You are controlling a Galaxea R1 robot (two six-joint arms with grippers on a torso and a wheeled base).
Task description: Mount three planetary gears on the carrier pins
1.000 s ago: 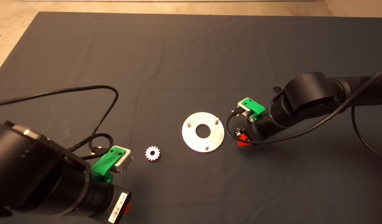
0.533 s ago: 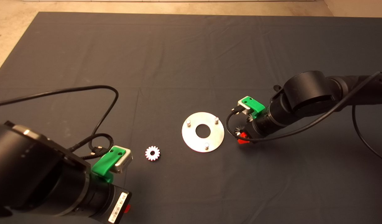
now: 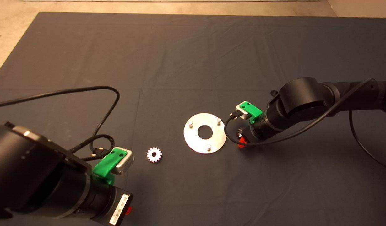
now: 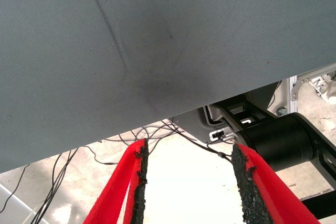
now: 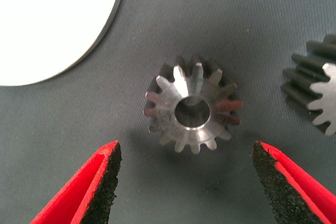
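Observation:
The round shiny disc (image 3: 196,141) lies mid-mat with three bare carrier pins (image 3: 190,124) upright on it. One planetary gear (image 3: 154,154) lies flat on the mat to the disc's left. My right gripper (image 3: 242,142) is just off the disc's right edge, low over a second gear (image 3: 239,131). In the right wrist view this gear (image 5: 192,111) lies flat between and just beyond the open gripper (image 5: 186,182), its pads (image 5: 102,187) apart from it. A third gear (image 5: 315,93) lies beside it, and the disc's rim (image 5: 63,35) shows. My left gripper (image 4: 186,182) is mostly shut and empty, parked at the mat's near left edge.
The left arm's black cable (image 3: 86,91) loops over the mat left of the disc. The right arm's cable (image 3: 230,131) hangs close to the disc's right edge. The left wrist view shows the mat's edge (image 4: 157,51) and floor cables beyond it.
My right arm has shifted a little left towards the disc and lower over the gear. The left arm, the disc and the left gear have not moved.

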